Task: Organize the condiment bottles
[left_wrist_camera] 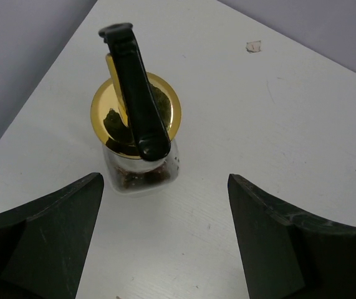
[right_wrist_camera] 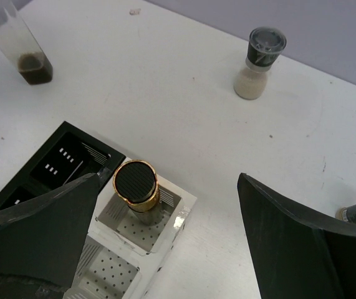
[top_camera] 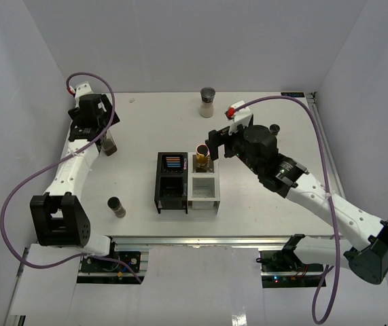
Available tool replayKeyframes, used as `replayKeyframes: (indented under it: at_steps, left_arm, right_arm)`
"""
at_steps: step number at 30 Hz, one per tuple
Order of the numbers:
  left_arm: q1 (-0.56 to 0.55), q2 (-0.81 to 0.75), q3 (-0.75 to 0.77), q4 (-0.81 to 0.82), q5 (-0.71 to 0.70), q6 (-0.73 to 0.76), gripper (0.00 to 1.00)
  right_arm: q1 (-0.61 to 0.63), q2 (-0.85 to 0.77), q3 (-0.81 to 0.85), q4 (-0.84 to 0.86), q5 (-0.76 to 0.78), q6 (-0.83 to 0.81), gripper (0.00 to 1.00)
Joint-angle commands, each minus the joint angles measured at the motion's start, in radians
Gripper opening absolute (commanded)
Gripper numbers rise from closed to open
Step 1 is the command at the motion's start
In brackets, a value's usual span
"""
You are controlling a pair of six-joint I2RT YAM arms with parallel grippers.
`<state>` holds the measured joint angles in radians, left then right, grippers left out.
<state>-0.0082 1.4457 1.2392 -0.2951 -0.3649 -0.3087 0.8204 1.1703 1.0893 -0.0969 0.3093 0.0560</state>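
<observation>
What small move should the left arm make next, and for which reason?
Probably it should ease the left gripper forward and a little down, until the glass bottle with the gold lid sits between the fingers. The jaws stand open, and the bottle stands upright ahead of them, not yet between them. It is also outside the rack, so it looks like the next one to grasp.

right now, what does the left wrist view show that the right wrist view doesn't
Only left wrist: the gold lid and black pourer of the clear bottle, ahead of the open left fingers. Only right wrist: the gold-necked bottle standing in the rack, the grey-lidded shaker, the open right fingers. Both: the white table, and probably that same clear bottle, its top cropped there.
</observation>
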Motion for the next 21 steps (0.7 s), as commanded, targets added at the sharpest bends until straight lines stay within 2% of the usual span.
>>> replayKeyframes:
  at_steps: [1,15,21]
  left_arm:
    - [0.007,0.023,0.042,0.040,-0.035,0.028,0.91]
    - [0.007,0.121,0.048,0.042,-0.049,0.010,0.91]
    - [0.045,0.150,0.057,0.057,-0.046,0.008,0.89]
  right_arm:
    - [0.005,-0.052,-0.021,0.020,0.016,0.016,0.98]
    - [0.004,-0.084,-0.065,0.058,0.027,0.010,0.97]
    - [0.005,-0.084,-0.068,0.062,0.037,0.004,0.97]
